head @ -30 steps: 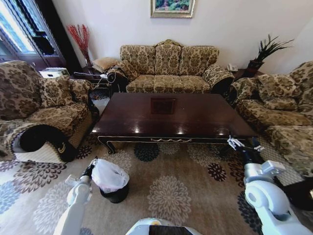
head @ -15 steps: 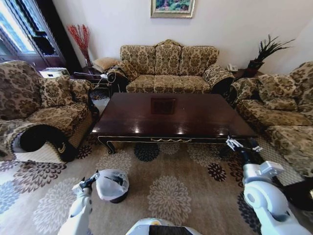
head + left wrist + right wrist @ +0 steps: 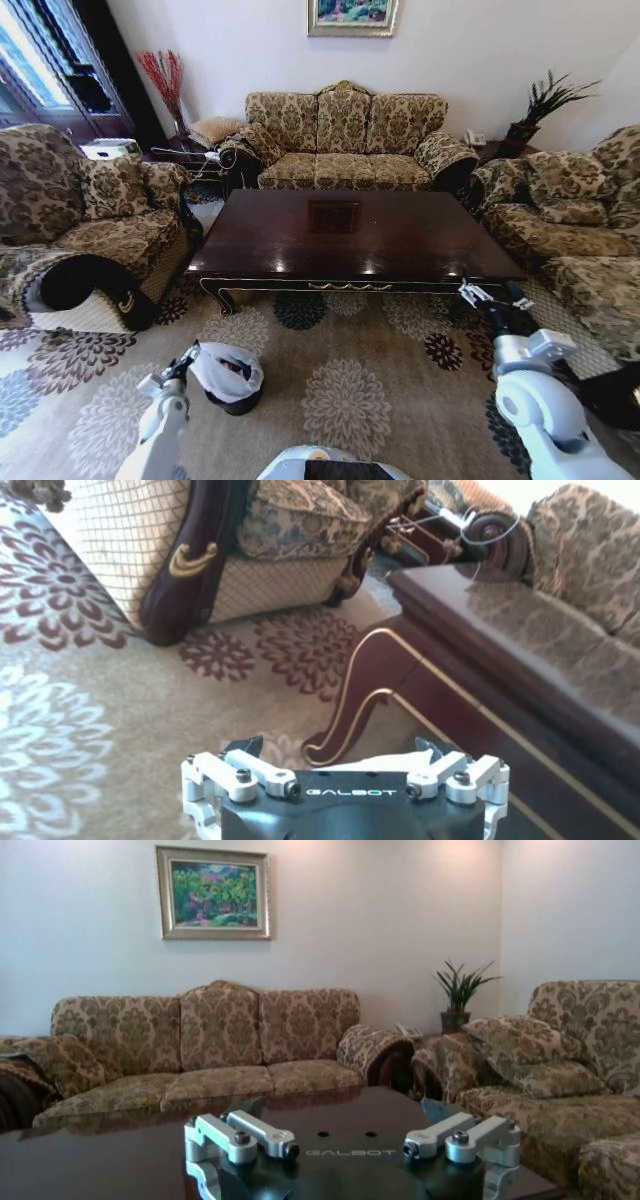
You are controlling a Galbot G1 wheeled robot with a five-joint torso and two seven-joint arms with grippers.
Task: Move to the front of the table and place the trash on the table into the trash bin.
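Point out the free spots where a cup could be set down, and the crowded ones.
The whole table top is bare. Carpet between the table and bin is open. It is crowded around the bin, with the left gripper beside it.

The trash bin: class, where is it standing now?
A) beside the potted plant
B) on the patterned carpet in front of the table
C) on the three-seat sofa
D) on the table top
B: the trash bin stands on the carpet, apart from the table.

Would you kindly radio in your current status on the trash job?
Left gripper open beside trash bin on the carpet. Right gripper open at table's front right corner. Tabletop bare; trash visible in bin. Nothing blocking.
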